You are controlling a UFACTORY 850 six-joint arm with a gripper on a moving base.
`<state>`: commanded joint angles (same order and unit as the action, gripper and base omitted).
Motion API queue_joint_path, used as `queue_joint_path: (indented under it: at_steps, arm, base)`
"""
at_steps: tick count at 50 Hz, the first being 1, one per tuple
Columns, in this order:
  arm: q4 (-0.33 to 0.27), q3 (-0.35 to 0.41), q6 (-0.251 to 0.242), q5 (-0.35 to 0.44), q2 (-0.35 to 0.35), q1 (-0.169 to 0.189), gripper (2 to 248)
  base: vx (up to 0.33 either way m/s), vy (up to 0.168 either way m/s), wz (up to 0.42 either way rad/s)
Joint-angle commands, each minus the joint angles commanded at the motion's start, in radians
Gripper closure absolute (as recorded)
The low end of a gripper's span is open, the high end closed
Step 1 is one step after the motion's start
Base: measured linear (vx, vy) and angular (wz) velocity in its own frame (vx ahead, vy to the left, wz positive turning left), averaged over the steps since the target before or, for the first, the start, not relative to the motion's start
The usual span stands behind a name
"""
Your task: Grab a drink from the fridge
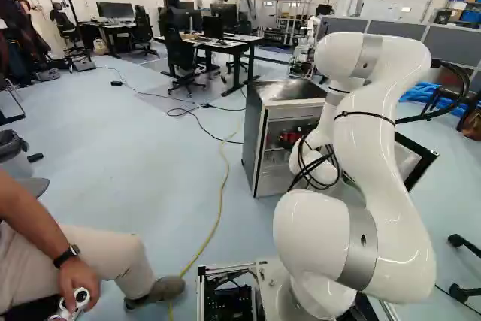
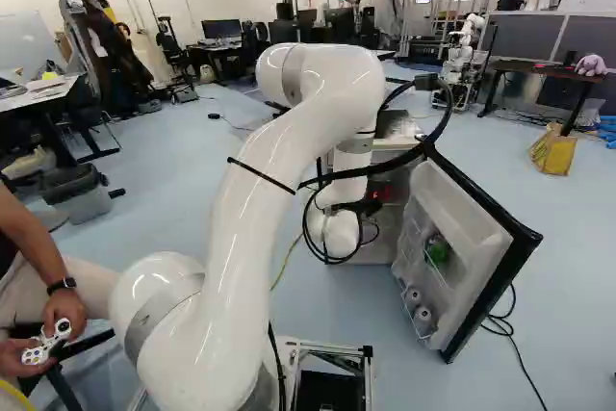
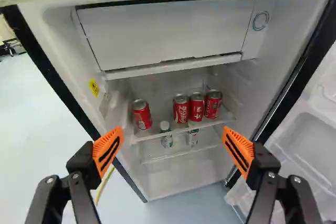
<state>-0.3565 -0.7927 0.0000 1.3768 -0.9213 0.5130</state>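
The gripper (image 2: pixel 364 207) is spread wide; in the wrist view its two orange-padded fingers have nothing pinched between them. Ahead of them are the drinks inside the fridge (image 1: pixel 255 137): four red cans on the upper shelf (image 3: pixel 157 135), one (image 3: pixel 142 114) apart and three (image 3: pixel 196 107) in a close row. All four stand upright, long axes vertical, tops up. Two small bottles (image 3: pixel 166 135) stand upright on the lower shelf. The one fridge door (image 2: pixel 481 247) hangs open.
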Motion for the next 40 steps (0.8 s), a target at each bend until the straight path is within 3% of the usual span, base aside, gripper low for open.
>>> queue_joint_path:
  at_steps: [40]
  arm:
    - [0.068,-0.220,0.000,-0.175,-0.120,-0.039,3]
  base:
    - [0.000,0.000,0.000]
